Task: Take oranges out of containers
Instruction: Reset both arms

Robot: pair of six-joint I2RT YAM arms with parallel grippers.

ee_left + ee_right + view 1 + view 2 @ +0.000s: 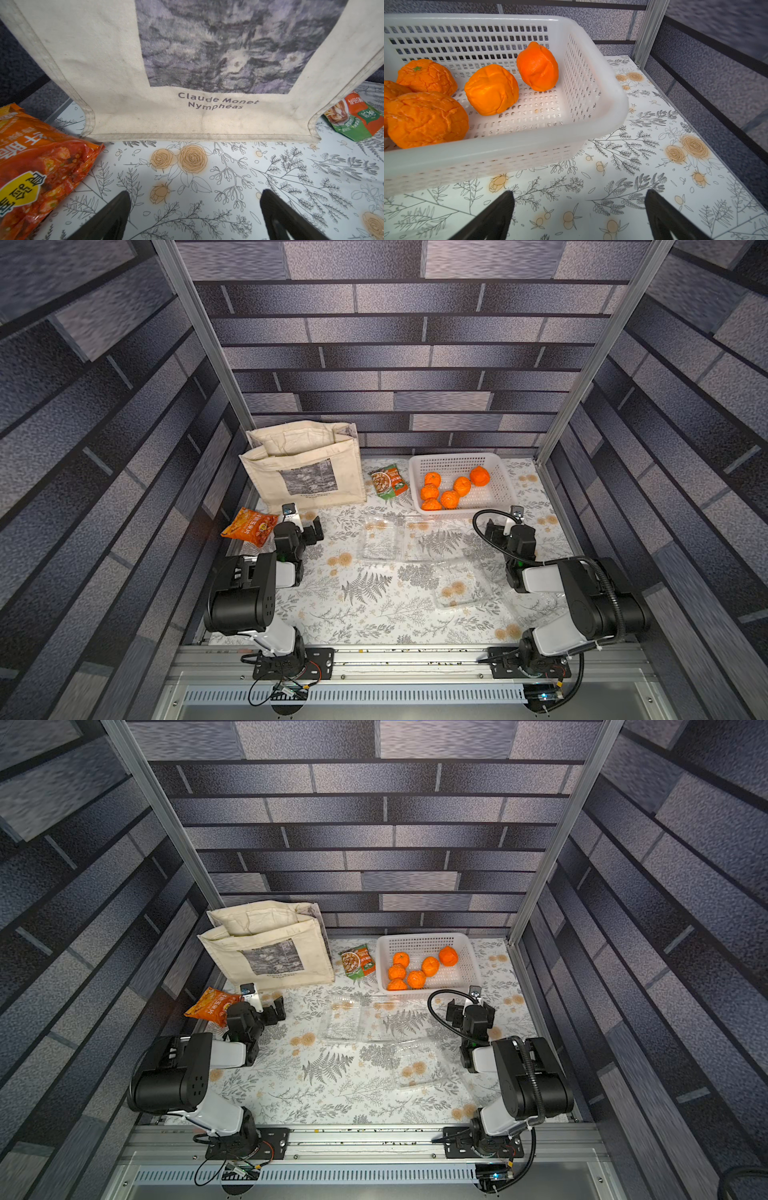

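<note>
Six oranges in white basket; clear containers lie empty.

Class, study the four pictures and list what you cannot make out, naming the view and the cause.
Cloth bag interior: both top views, hidden by its folded top.
Containers: both top views, clear plastic melts into the patterned table; lids open or shut unclear.
Green packet: left wrist view, partly behind the bag.
Oranges: right wrist view, some cut off by the picture edge.
</note>
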